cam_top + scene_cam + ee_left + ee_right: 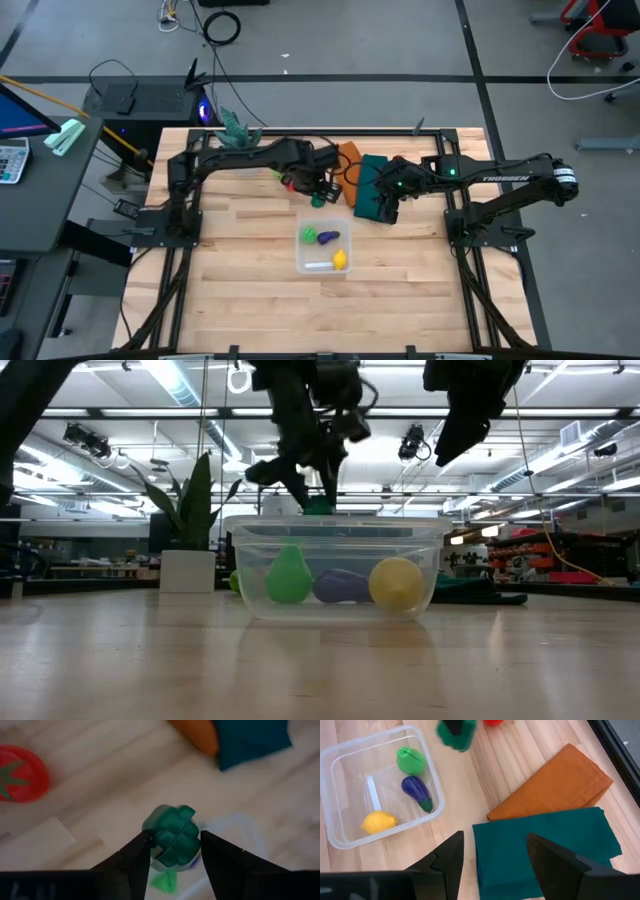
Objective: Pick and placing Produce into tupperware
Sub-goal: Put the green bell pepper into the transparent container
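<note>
The clear tupperware [323, 245] stands on the wooden table and holds the light green [410, 761], purple [417, 792] and yellow [379, 822] produce. The red produce [22, 780] lies on the table beyond it. My left gripper [318, 193] is shut on the dark green produce [172, 837], in the air just past the container's far rim. My right gripper [492, 855] is open and empty above the dark green folded cloth [545, 850], to the right of the container. My left gripper pinches the dark green produce by its two opposite sides [156, 845] between its two fingers. The fingers come from above, pointing down. The produce is lifted clear of the table, above the height of the container's rim [335, 520].
An orange folded cloth [555, 782] lies beside the dark green one at the far right of the container. A potted plant [190, 530] stands at the table's far edge. Bare wood lies in front of and left of the container.
</note>
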Available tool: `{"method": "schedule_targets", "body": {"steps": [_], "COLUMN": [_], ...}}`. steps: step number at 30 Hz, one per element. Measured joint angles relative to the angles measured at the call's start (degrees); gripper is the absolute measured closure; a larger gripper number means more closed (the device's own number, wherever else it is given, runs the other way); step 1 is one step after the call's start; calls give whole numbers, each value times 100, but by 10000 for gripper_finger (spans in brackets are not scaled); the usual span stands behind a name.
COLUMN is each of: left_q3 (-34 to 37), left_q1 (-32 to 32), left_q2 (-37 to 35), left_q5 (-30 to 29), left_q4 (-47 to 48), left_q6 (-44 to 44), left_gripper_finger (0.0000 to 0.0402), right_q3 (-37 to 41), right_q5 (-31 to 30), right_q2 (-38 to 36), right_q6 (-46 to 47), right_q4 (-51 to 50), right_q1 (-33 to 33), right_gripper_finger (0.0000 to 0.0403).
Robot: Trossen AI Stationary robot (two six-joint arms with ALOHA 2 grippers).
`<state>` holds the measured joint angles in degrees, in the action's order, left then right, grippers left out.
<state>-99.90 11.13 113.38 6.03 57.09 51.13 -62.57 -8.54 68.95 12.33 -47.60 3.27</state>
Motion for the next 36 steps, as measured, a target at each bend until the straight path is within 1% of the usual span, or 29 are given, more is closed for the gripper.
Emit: {"method": "schedule_targets", "body": {"steps": [4, 9, 13, 24, 29, 36], "left_q3": [-3, 2, 2, 2, 2, -9], "left_q1": [-409, -937, -1242, -1748, -1969, -2075], "left_q2": [-198, -176, -123, -127, -127, 15], "left_q5": [-80, -148, -372, -930, -1073, -1135], "left_q4": [-22, -27, -33, -20, 49, 270], "left_q6": [205, 428, 705, 1243, 1466, 1624], "left_gripper_finger": [226, 222, 226, 226, 228, 226], "right_q3": [0, 0, 0, 0, 0, 0], "right_q5": [-1, -1, -1, 1, 1, 1], "right_q2": [0, 0, 0, 0, 0, 0], "right_q6": [-12, -10, -10, 7, 7, 12], "right_q4": [5, 3, 0, -62, -76, -74], "right_q1": [0, 0, 0, -7, -7, -7], "right_gripper_finger": [225, 225, 225, 225, 225, 225]}}
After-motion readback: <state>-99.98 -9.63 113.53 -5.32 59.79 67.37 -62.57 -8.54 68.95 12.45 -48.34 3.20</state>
